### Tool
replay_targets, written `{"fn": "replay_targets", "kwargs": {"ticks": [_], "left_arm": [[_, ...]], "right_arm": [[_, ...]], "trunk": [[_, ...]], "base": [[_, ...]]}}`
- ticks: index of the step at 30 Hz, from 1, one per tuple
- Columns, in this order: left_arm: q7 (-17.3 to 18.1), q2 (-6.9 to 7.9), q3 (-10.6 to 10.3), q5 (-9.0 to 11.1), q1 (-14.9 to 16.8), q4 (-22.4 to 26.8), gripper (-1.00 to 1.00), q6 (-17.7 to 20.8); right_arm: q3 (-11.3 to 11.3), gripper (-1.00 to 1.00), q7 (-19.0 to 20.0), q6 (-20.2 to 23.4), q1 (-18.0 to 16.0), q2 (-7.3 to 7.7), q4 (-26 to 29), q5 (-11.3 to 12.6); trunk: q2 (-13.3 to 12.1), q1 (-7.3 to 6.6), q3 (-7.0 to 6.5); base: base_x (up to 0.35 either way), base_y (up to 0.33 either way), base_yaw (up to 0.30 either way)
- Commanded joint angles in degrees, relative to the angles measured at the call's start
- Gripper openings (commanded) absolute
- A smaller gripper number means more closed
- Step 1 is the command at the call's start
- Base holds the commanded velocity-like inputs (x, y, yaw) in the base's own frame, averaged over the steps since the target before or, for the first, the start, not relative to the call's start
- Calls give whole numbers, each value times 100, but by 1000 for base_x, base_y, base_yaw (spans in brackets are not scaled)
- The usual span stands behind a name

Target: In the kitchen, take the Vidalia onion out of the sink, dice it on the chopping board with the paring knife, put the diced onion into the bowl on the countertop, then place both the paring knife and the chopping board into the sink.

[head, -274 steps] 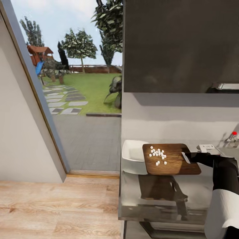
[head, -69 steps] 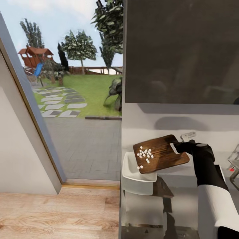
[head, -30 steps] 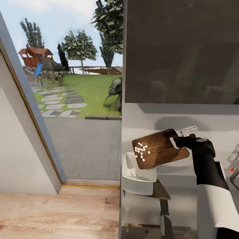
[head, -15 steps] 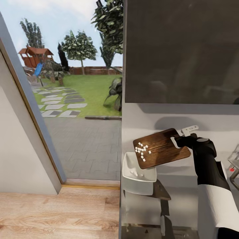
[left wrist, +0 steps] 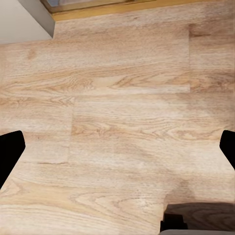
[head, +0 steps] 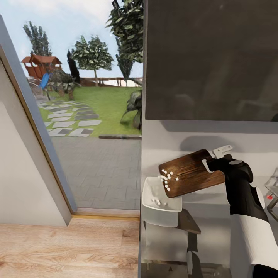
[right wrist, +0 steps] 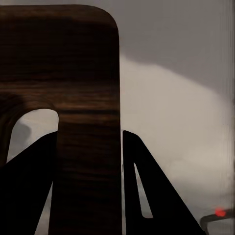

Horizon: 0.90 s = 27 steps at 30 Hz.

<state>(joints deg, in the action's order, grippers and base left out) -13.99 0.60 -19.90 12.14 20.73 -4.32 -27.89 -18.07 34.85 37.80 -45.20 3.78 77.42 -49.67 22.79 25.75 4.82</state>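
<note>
Right gripper (head: 211, 165) pinches the handle end of the brown wooden chopping board (head: 191, 173) at lower right, now tipped steeper. White onion dice (head: 167, 178) slide off; several lie in the white squarish bowl (head: 151, 192) beneath. Left gripper (left wrist: 117, 152) spread over floor.

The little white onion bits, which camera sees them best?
The head view: the diced onion slides off the tilted chopping board toward the bowl. The right wrist view shows the board's handle end in the right tool, not the bits. The left wrist view shows wood floor.
</note>
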Motion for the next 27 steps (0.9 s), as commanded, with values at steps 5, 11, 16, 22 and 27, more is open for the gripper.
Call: {"fn": "replay_targets", "kwargs": {"ticks": [5, 11, 16, 22, 27], "left_arm": [[-7, -6, -49, 40, 10, -21, 100, -32], [-7, -4, -49, 42, 10, -22, 100, -32], [-7, 0, -49, 41, 10, -24, 100, -32], [-3, 9, -47, 43, 10, -25, 100, 143], [87, 2, -47, 38, 10, -23, 100, 277]], "right_arm": [[-3, -100, 57, 8, -7, 0, 24, -82], [77, -100, 57, 8, -7, 0, 27, -95], [383, -100, 57, 8, -7, 0, 29, -221], [583, -100, 63, 13, -7, -16, 35, -464], [639, -100, 65, 16, -7, -33, 36, -504]], "trunk": [[13, 4, 13], [13, 4, 13], [13, 4, 13], [13, 4, 13], [13, 4, 13]], "base": [[0, 0, 0], [0, 0, 0], [0, 0, 0], [0, 0, 0], [0, 0, 0]]}}
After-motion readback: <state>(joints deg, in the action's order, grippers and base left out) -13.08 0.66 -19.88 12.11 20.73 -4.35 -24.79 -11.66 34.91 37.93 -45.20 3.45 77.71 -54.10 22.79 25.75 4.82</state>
